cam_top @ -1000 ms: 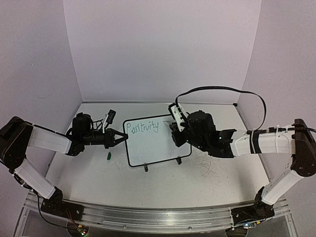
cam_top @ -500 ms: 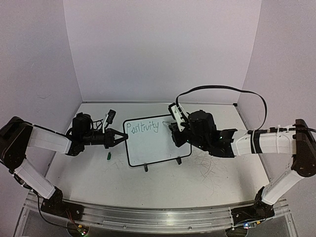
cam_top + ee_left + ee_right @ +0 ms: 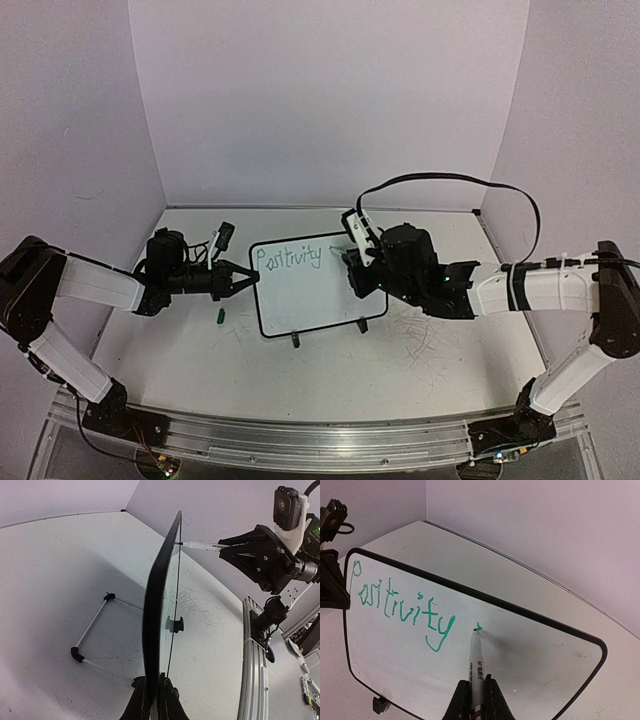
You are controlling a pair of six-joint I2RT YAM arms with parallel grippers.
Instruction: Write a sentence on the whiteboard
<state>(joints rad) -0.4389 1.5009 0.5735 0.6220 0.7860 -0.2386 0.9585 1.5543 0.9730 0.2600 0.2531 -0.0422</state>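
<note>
1. The whiteboard (image 3: pixel 318 285) stands upright in the middle of the table (image 3: pixel 330 390), between our two arms. It's propped on its two small black feet (image 3: pixel 295 339), with the wire stand (image 3: pixel 95 630) out behind it.
2. Our left gripper (image 3: pixel 248 279) is clamped on the board's left edge. From the left wrist view we see the board edge-on, pinched tight between the two fingers.
3. Our right gripper (image 3: pixel 472 692) is clenched around a marker (image 3: pixel 477 660), which points up and away from the wrist camera toward the board face.
4. The sentence (image 3: pixel 402 605) so far is one green word along the top left of the board, reading roughly "Positivity".
5. The marker tip sits right at the board, just below a tiny green dot (image 3: pixel 479 626) a little to the right of the final "y".
6. A small green object (image 3: pixel 221 316) lies on the table near the left gripper, and faint grey scribbles (image 3: pixel 425 340) mark the tabletop on the right.
</note>
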